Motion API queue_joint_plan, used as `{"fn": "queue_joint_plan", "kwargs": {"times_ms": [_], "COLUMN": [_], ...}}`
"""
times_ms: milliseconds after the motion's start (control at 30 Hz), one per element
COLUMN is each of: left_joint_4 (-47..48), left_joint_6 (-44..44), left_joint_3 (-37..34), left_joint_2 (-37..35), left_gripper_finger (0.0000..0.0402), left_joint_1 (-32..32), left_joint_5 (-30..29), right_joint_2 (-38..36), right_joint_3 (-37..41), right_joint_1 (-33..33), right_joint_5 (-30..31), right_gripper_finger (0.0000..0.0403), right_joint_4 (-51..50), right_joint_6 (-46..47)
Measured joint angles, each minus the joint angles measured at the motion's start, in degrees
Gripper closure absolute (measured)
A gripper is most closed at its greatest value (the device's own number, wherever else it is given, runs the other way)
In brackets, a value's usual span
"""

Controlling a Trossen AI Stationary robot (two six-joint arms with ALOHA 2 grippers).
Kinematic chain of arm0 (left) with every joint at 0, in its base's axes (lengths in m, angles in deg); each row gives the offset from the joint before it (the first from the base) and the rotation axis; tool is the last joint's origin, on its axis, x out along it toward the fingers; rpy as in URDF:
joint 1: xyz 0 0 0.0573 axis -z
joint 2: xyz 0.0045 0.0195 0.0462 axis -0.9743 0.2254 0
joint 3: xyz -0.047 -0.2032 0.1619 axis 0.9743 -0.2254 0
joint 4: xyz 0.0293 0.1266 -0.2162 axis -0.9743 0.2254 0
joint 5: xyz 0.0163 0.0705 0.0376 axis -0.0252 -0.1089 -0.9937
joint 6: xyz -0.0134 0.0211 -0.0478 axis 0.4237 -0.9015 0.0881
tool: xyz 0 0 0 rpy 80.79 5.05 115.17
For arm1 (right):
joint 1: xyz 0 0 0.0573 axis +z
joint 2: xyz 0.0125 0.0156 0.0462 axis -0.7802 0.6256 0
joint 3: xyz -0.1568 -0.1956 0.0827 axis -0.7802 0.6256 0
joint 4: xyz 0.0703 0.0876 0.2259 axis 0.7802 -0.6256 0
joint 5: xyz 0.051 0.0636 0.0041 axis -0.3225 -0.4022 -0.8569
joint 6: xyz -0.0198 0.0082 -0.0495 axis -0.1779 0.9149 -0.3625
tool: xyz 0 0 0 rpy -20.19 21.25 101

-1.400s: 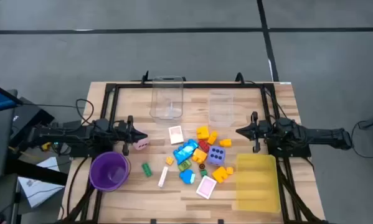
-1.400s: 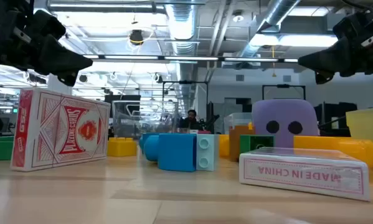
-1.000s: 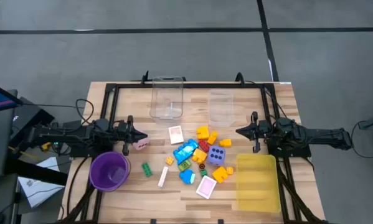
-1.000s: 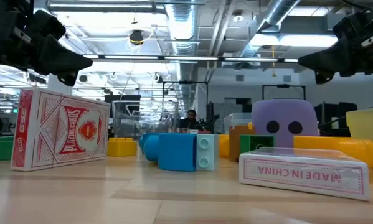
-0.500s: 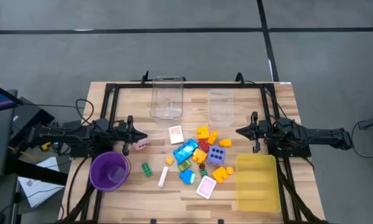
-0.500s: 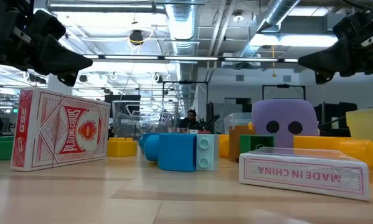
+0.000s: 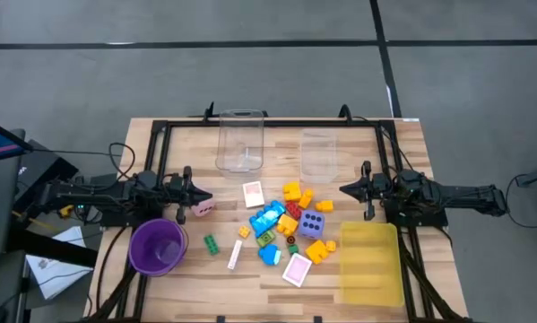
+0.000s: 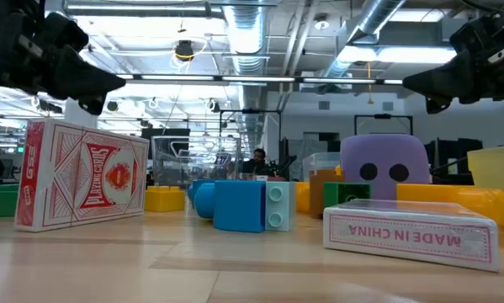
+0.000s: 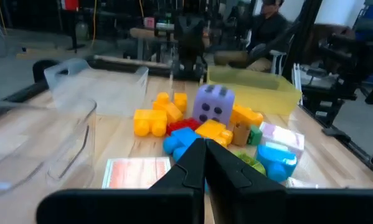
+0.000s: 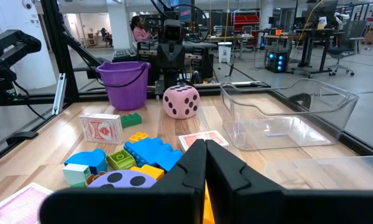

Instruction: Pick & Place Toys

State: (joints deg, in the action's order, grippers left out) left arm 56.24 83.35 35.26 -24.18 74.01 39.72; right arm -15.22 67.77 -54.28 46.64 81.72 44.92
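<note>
The toys lie in a loose heap [image 7: 286, 229] at the table's middle: yellow, orange, blue, green and red blocks, a purple dotted die [image 7: 311, 223] and flat pink-white cards [image 7: 253, 194]. A pink die [image 7: 202, 208] sits apart on the left, and a small green block [image 7: 211, 243] lies near it. My left gripper [image 7: 209, 197] hovers level at the left side, shut, with its tips just above and beside the pink die. My right gripper [image 7: 343, 189] hovers level at the right side, shut, short of the heap. Neither holds anything.
Two clear boxes [image 7: 241, 140] [image 7: 319, 154] stand at the far side. A purple cup [image 7: 158, 247] stands near left beside my left arm. A yellow tray [image 7: 372, 262] lies near right. Black frame rails [image 7: 268, 123] run along the table's far, left and right sides.
</note>
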Motion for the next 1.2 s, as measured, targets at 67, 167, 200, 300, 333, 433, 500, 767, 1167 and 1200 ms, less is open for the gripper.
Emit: {"fn": "queue_joint_plan", "kwargs": {"times_ms": [67,167,200,300,333,433,500,767,1167,1200], "left_joint_4": [-3.92,-11.91,-15.81,-27.79,-31.09,-40.96,-44.56,-46.56,-48.32,-48.75], "left_joint_6": [3.66,11.18,14.06,24.94,28.02,32.53,32.27,32.79,35.94,35.94], "left_joint_3": [0.0,0.0,0.01,0.0,0.0,0.0,0.0,0.0,1.33,1.74], "left_joint_2": [-0.04,0.1,0.25,0.22,0.23,0.22,0.22,0.31,5.2,5.89], "left_gripper_finger": [0.0399,0.0399,0.0399,0.0399,0.0399,0.0399,0.0399,0.0399,0.0399,0.0399], "left_joint_1": [0.0,0.0,0.0,0.0,0.0,0.0,0.0,0.0,0.0,0.0], "left_joint_5": [0.23,-1.04,-1.53,-2.75,-3.11,-3.73,-4.98,-13.9,-14.36,-14.57], "right_joint_2": [0.0,0.0,0.0,0.01,0.01,0.0,0.01,0.02,-0.03,-0.04], "right_joint_3": [0.01,0.01,0.01,0.0,0.0,0.01,-0.01,0.01,0.01,0.01], "right_joint_1": [0.0,-0.02,0.0,-0.01,0.0,0.0,-0.01,-0.01,-0.48,-0.5], "right_joint_5": [0.0,-0.02,-0.02,-0.01,-0.02,0.0,-0.01,-0.01,0.28,0.37], "right_gripper_finger": [0.0399,0.0399,0.0399,0.0399,0.0399,0.0399,0.0399,0.0399,0.0399,0.0399], "right_joint_4": [-0.02,0.0,0.0,0.0,-0.01,0.0,0.0,0.0,7.81,10.13], "right_joint_6": [0.0,0.0,0.0,0.01,0.01,0.0,0.01,0.26,26.12,30.51]}}
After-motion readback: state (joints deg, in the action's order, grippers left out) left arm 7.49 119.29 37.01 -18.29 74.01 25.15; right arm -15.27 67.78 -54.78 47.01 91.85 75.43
